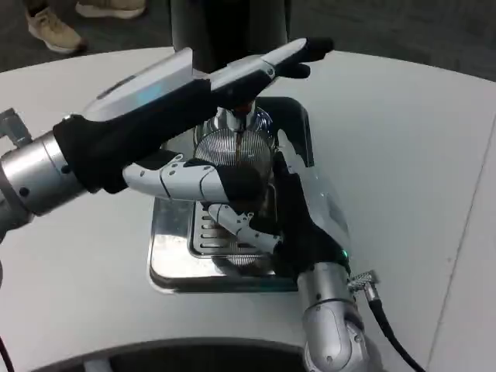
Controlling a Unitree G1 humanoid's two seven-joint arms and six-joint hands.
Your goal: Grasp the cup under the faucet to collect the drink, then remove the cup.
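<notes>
The right forearm point(335, 329) comes up from the bottom edge closest to the camera, and its right hand point(306, 209) reaches in from the side toward the cup point(236, 159); from this angle the black palm and fingers sit right against the cup's right flank, so it reads like a side grip meant to keep the cup steady under the spout, though honestly whether the fingers really close round it can't be told because the other arm covers that spot; next biggest thing is the left hand point(182, 101), stretched long and flat across the top with its fingers reaching out toward the dispenser's dark body point(229, 31), holding nothing, probably there to work the tap point(240, 105) while the other hand minds the cup; its thumb point(182, 180) hangs lower, in front of the cup; under all that is the shiny metal drip tray point(174, 260) on the white table point(418, 155), slotted grate in the middle, which is why the cup is parked there: spills go down the grate; the cup itself is clear ribbed plastic, upright on the tray right below the faucet, not lifted yet by the look of it.
</notes>
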